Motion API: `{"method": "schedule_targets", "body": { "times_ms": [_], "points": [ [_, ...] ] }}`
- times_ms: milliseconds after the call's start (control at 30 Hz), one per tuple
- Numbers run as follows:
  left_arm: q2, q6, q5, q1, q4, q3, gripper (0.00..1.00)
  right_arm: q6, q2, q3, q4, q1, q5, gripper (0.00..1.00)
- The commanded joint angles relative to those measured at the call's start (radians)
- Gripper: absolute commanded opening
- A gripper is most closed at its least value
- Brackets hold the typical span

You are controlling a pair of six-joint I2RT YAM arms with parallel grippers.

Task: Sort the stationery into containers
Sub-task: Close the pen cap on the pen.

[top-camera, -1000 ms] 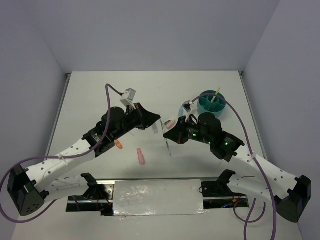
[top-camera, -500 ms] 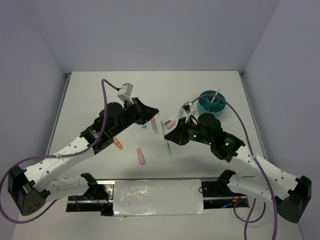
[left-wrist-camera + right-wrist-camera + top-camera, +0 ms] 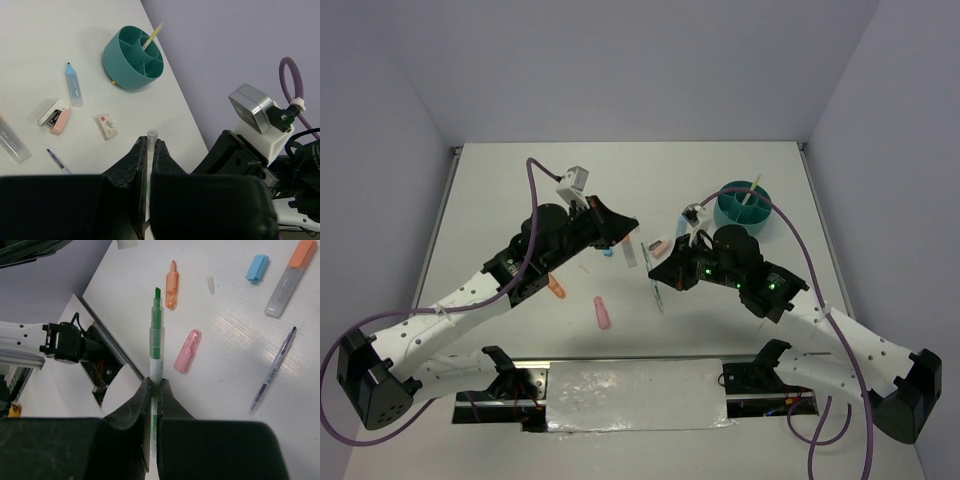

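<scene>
My left gripper (image 3: 150, 141) is shut on a small clear cap (image 3: 151, 134), held above the table left of the teal container (image 3: 134, 57), which has a yellow pen (image 3: 153, 36) standing in it. My right gripper (image 3: 155, 381) is shut on an uncapped green highlighter (image 3: 157, 335), its tip pointing up, away from the table's near edge. In the top view both grippers (image 3: 632, 222) (image 3: 655, 272) hang close together mid-table. On the table lie a blue highlighter (image 3: 74, 85), a white eraser (image 3: 107, 125), a pink-and-white piece (image 3: 55, 116), an orange highlighter (image 3: 172, 285) and a pink cap (image 3: 187, 351).
A thin pen (image 3: 274, 370), a blue cap (image 3: 257, 267), a clear highlighter with an orange cap (image 3: 290, 277) and a tiny white cap (image 3: 211, 285) lie near the middle. The container (image 3: 742, 205) stands at the back right. The table's near edge carries the arm mounts (image 3: 630, 385).
My left gripper rose and shifted slightly back with the clear cap. The right gripper and green highlighter stayed almost where they were.
</scene>
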Motion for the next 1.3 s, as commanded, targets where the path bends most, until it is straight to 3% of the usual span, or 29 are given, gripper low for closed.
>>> {"method": "schedule_targets", "body": {
  "times_ms": [0, 1267],
  "points": [
    [0.001, -0.014, 0.029, 0.003, 0.066, -0.004, 0.00, -0.017, 0.004, 0.055, 0.017, 0.007, -0.002, 0.00],
    [0.005, -0.017, 0.046, 0.003, 0.063, -0.037, 0.00, -0.027, 0.021, 0.090, 0.019, 0.007, 0.010, 0.00]
  ]
}}
